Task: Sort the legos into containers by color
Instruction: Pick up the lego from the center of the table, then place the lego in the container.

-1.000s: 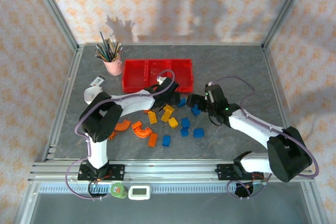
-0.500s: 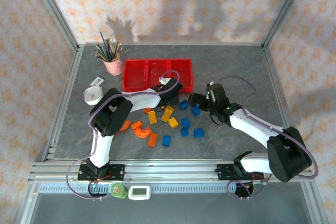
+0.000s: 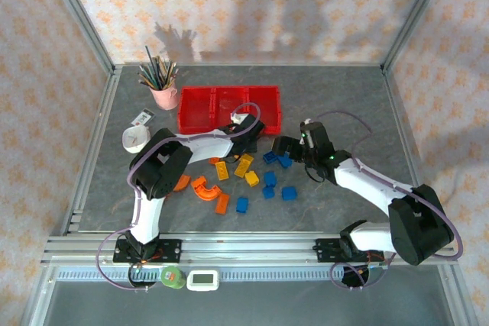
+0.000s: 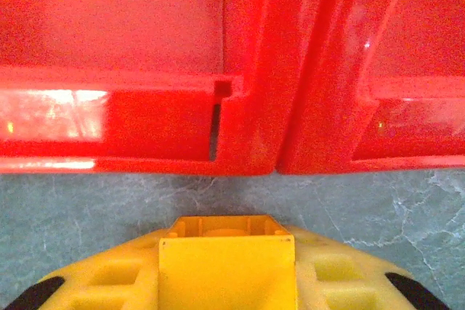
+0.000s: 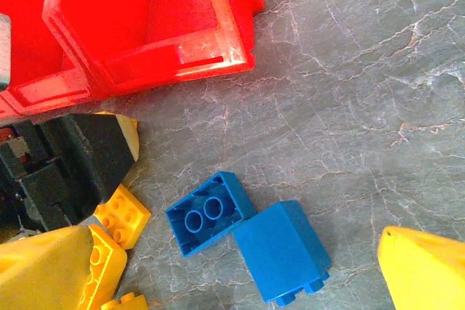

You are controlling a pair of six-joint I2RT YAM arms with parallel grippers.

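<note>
Glossy red bins (image 4: pixel 251 132), hollow yellow brick (image 4: pixel 227 266) in L jaws

Top cam: high over the near edge of the grey worktop (image 3: pixel 344 104), tilted down and forward, far enough back to take in all of it, with the red bins (image 3: pixel 229 108) mid-far. Left wrist cam: very low and close, facing the bins' near wall where two bins join, with the left claw (image 4: pixel 227 284) and a yellow brick (image 4: pixel 227 263) at the bottom edge. Right wrist cam: close, looking down on the worktop past the right claw (image 5: pixel 232 274), one bin corner upper left; bins and worktop are common to all three views.
</note>
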